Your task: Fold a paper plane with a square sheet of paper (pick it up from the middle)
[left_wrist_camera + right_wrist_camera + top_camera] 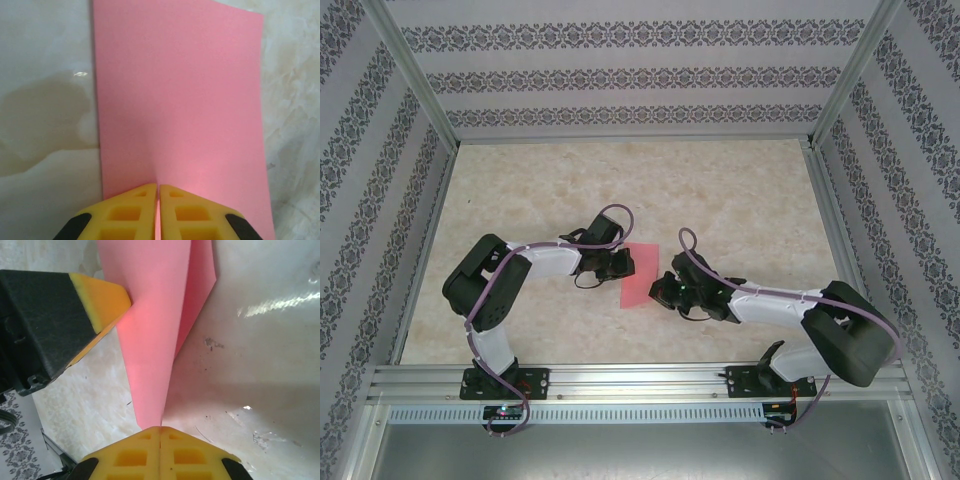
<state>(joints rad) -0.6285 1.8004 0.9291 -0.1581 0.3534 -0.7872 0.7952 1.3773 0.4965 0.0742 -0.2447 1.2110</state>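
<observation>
The thin pink-red square sheet of paper (642, 275) (180, 100) (150, 315) is sitting mid-table on the pale marbled tabletop (720, 190), spanning the gap between the two grippers. The left gripper (620, 263) (158, 187) is opening at one edge of it, its yellow fingers slightly apart on the paper. The right gripper (666, 290) (160, 429) is closing tight on what looks like the opposite corner, where the sheet seems to be lifting off the surface.

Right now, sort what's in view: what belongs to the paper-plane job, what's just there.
Job: thin pink paper sheet; left pincer, opening, and right pincer, shut on it.
Just there: beige marble-look tabletop; patterned wall panels; aluminium frame rail.
</observation>
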